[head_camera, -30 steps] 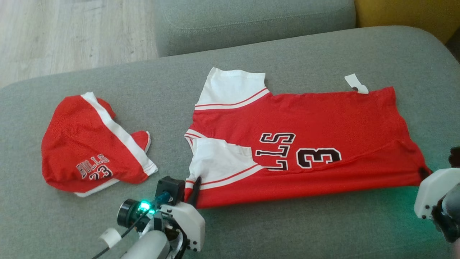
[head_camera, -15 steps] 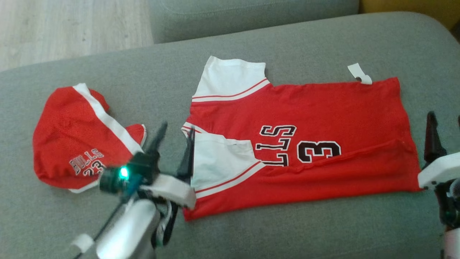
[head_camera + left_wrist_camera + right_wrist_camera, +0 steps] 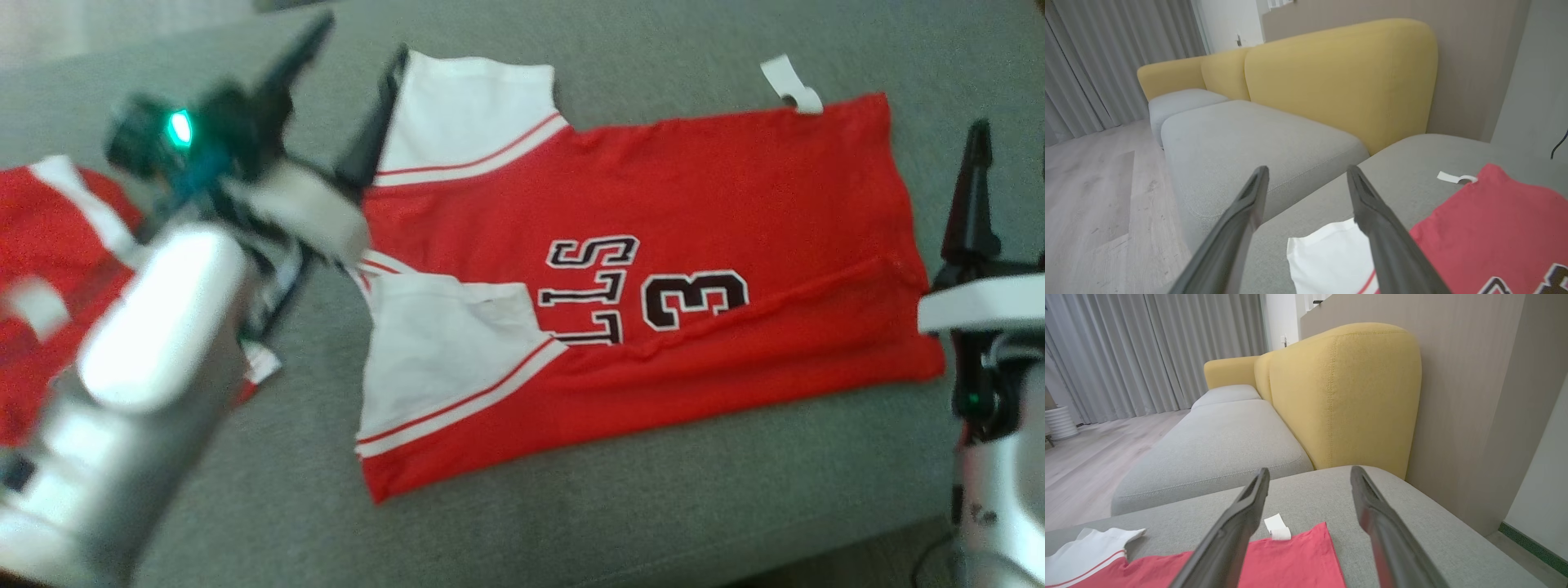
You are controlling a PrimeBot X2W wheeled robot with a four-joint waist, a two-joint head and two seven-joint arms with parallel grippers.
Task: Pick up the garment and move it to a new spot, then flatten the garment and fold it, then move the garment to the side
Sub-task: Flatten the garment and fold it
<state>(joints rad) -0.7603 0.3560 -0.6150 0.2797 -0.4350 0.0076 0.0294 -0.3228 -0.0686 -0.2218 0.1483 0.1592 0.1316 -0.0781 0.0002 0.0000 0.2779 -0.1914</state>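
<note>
The red jersey [image 3: 653, 269] lies spread across the grey seat cushion [image 3: 653, 506], neck end toward the robot's left and hem toward its right. Its near long edge appears turned up over the chest lettering, so one lengthwise fold seems to be in place. It looks thin, light and limp. It should drape and sag from any single hold, so I would pinch it at two points through both layers: at the shoulder beside the far white sleeve [image 3: 465, 106] and at the hem corner below the white tag [image 3: 788, 82]. The cloth should drag a little on the woven upholstery, so lifting it clear looks safer than sliding it. The left gripper [image 3: 364, 33] hangs above the far sleeve with its fingers spread and nothing between them. It is blurred in the head view, so whether a fingertip brushes the sleeve edge is hard to say. The right gripper [image 3: 1310, 470] hovers just off the hem end, also spread and empty. Red shorts [image 3: 49, 269] lie crumpled well to the left.
</note>
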